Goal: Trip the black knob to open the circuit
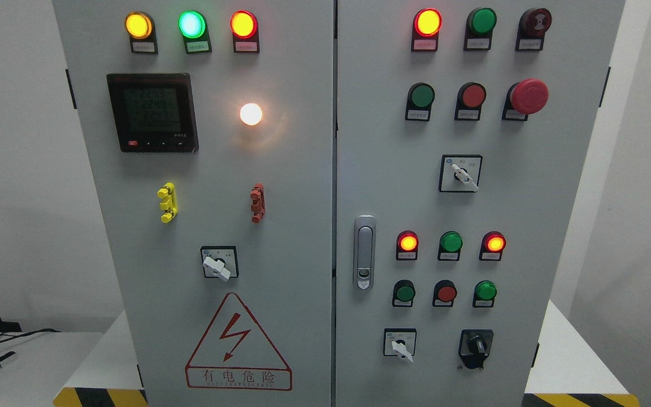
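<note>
Grey cabinet (303,226), two doors, lamps lit. Black knob (476,345) low on right door, beside white-handled switch (400,343), below green lamp (485,291). Robot hands out of frame; grip state unseen.

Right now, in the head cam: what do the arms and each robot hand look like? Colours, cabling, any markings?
Can't say. Neither arm nor either robot hand is in the head view. The frame shows only the grey cabinet, with the black knob at the lower right of its right door, untouched. No colour, cable or marking on the arms can be read from this frame.
</note>
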### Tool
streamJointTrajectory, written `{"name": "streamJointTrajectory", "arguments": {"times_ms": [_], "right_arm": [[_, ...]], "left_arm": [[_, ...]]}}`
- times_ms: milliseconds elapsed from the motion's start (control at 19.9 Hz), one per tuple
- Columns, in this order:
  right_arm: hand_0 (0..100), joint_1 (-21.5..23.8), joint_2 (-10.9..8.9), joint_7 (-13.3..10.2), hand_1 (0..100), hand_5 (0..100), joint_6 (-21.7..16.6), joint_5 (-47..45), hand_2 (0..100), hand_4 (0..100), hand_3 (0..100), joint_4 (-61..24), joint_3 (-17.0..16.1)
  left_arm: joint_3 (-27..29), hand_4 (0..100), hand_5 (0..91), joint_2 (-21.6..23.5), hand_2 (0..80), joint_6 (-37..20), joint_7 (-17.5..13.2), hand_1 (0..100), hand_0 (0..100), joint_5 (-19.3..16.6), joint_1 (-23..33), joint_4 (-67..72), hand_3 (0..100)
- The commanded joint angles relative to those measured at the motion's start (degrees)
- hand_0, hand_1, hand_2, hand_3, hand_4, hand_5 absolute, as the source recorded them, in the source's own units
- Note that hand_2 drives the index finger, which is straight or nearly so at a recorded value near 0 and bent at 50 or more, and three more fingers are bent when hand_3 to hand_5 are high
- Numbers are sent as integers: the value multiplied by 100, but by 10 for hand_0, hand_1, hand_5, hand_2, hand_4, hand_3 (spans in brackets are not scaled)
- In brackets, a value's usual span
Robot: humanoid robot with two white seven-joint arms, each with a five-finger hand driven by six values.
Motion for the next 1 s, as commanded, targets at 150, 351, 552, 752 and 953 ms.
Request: {"name": "streamJointTrajectory", "arguments": {"times_ms": [150,351,552,752,953], "right_arm": [[276,-265,13,-108,776,954,99,225,389,1000,1000,70,574],[276,-475,22,-248,758,955,326,225,399,1000,1000,79,802],[288,-1055,57,-398,749,955,713,225,401,1000,1000,228,1013],[310,-1205,119,-415,727,955,758,225,412,1000,1000,298,1206],[335,-1231,154,-494,697,955,767,225,413,1000,1000,351,1356]], "left_arm": [[0,0,0,1,0,3,-3,389,120,-176,0,0,0],[0,0,0,1,0,3,-3,389,120,-176,0,0,0],[0,0,0,1,0,3,-3,389,120,-176,0,0,0],[0,0,0,1,0,3,-3,389,120,-176,0,0,0],[0,0,0,1,0,3,-3,389,120,-176,0,0,0]]}}
